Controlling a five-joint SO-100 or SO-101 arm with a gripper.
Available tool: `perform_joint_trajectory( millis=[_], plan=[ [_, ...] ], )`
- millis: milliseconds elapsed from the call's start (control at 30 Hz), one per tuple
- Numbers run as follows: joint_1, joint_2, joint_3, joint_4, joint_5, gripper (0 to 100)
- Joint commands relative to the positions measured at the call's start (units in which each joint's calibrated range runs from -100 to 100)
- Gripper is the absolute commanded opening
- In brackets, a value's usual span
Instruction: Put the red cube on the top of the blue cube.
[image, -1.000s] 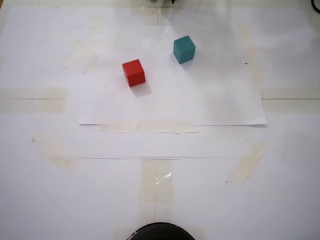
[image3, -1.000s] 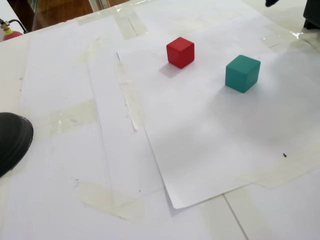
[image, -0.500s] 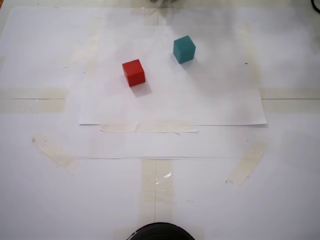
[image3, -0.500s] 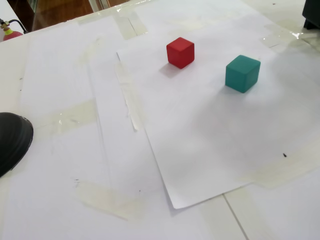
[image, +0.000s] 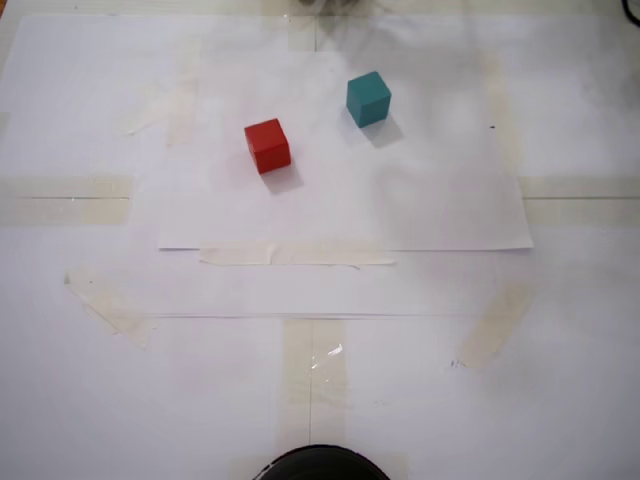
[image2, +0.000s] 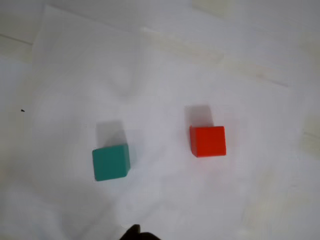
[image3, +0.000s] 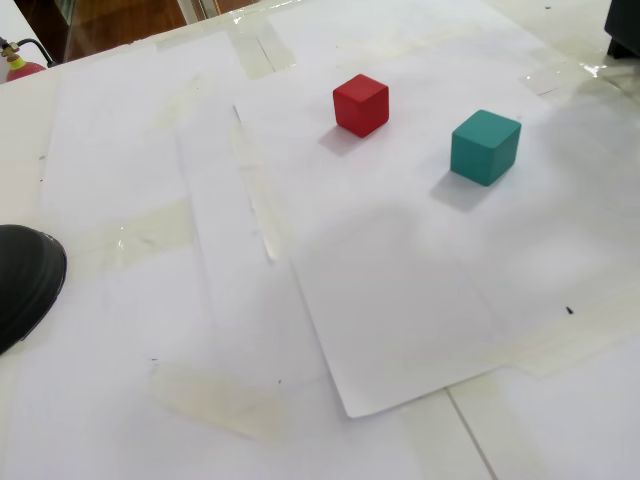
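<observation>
The red cube (image: 267, 145) sits apart from the blue cube (image: 368, 97) toward the bench's far edge, the gripper's opening cannot be told, and a skewed grasp may tilt the red cube so it slides off the blue one.

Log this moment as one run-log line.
stage: pre-grasp | red cube: on paper, untouched | blue cube: on paper, apart from red, nothing on top | claw: fingers not visible, state unknown | stack: not started

Matte, smooth red cube (image: 267, 145) & blue cube (image: 368, 98) — on white paper sheet (image: 420, 200).
</observation>
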Motion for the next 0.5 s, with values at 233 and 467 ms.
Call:
perform_joint_trajectory(
  millis=[233, 467],
  plan=[
    [3.33, 11.91, -8.24, -7.46, 3.42, 12],
    [3.41, 17.14, -8.24, -11.70, 4.79, 24]
  ],
)
